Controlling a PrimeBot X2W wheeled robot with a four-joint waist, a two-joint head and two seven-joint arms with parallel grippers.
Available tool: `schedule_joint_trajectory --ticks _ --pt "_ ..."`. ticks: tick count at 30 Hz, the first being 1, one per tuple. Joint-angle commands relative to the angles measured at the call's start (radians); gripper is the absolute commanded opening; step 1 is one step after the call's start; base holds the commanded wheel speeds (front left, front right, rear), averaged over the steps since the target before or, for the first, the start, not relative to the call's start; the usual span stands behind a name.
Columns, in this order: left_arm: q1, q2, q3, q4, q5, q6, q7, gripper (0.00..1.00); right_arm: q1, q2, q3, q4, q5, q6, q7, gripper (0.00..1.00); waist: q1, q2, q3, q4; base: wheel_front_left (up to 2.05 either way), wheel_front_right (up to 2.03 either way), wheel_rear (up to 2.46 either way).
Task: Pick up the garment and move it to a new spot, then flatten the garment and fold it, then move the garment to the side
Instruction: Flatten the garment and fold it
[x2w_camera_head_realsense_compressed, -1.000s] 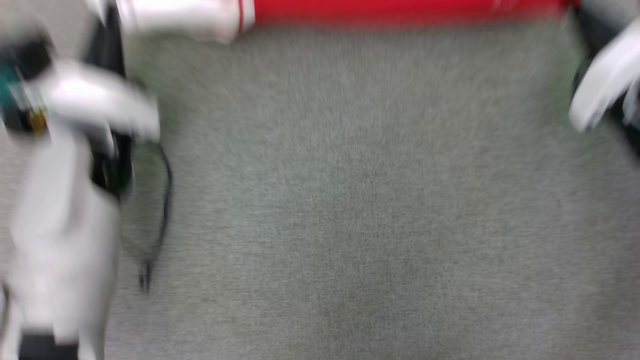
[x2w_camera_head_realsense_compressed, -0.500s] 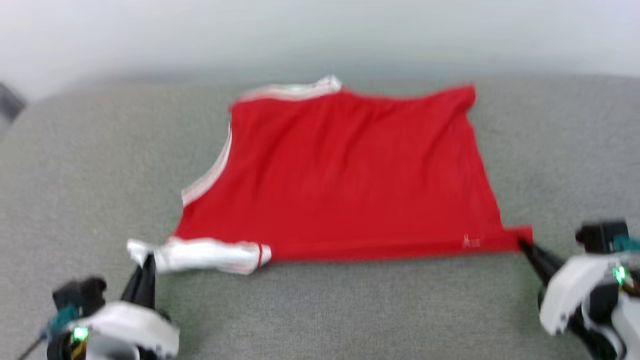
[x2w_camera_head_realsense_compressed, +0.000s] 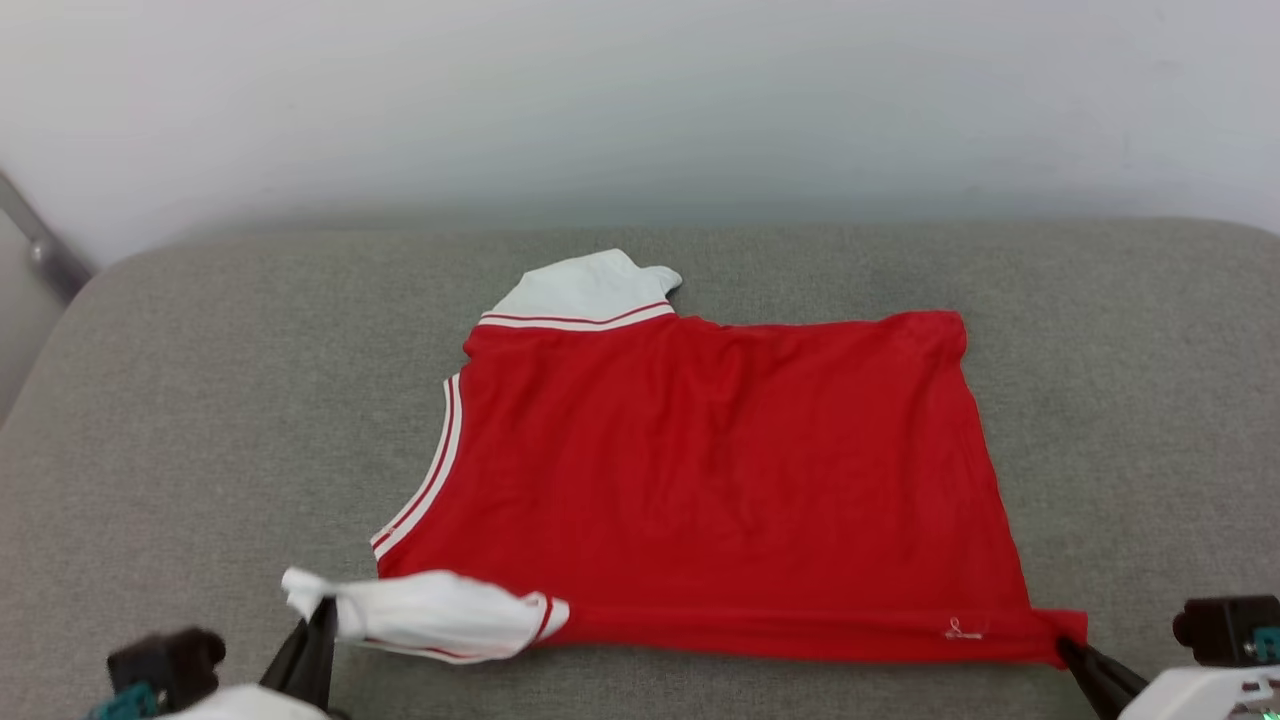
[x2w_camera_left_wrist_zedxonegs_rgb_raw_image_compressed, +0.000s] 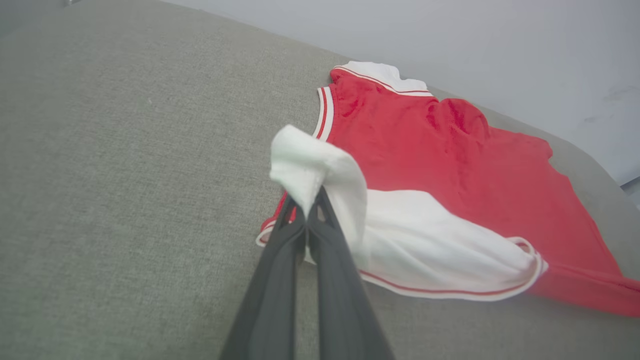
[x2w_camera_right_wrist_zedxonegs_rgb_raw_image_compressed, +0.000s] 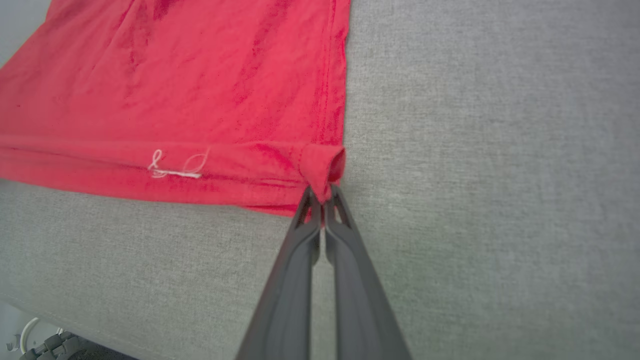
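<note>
Shirt (x2w_camera_head_realsense_compressed: 720, 480) lies spread on the grey worktop (x2w_camera_head_realsense_compressed: 200, 400), centre-right. It's soft red knit, lightly creased and roughly trapezoid, w/ the near edge doubled into a band. White trim w/ red lines curves along its left side. The worktop is coarse woven fabric, padded, w/ rounded corners.

Left pincer (x2w_camera_left_wrist_zedxonegs_rgb_raw_image_compressed: 307, 200) is clamped on the bunched white cuff of the near sleeve (x2w_camera_head_realsense_compressed: 440, 615), puffed up off the cloth. Right pincer (x2w_camera_right_wrist_zedxonegs_rgb_raw_image_compressed: 324, 192) is pinched tight on the shirt's near right corner, rolled to a small cone.

Far sleeve (x2w_camera_head_realsense_compressed: 585, 290) is half tucked behind the red. Both pincer bodies are cut off at the head view's bottom edge. White stitching (x2w_camera_head_realsense_compressed: 958, 630) is too small to read.
</note>
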Motion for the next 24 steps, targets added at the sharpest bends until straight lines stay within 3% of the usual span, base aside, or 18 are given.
schedule_joint_trajectory --ticks 1,7,14,24 --pt "-0.069 0.008 -0.008 0.015 -0.008 -0.013 0.020 0.00 -0.028 0.023 -0.021 -0.035 -0.024 -0.002 0.048 0.00 0.0004 0.0000 0.025 -0.006 0.00 0.00 0.00" --pt "-0.261 0.004 -0.044 0.121 -0.006 -0.067 0.038 0.00 -0.161 0.046 -0.016 -0.044 -0.048 -0.002 0.132 0.00 0.0004 0.0000 0.106 -0.011 0.00 0.00 0.00" --pt "-0.437 -0.007 -0.079 0.227 0.012 -0.112 0.042 0.00 -0.335 0.005 0.045 0.027 -0.035 -0.002 0.170 0.00 0.0004 0.0000 0.196 -0.007 0.00 0.00 0.00" --pt "-0.586 -0.044 -0.105 0.416 -0.007 -0.167 0.020 0.00 -0.507 -0.027 0.134 0.199 -0.008 -0.002 0.106 0.00 0.0004 0.0000 0.281 -0.002 0.00 0.00 0.00"
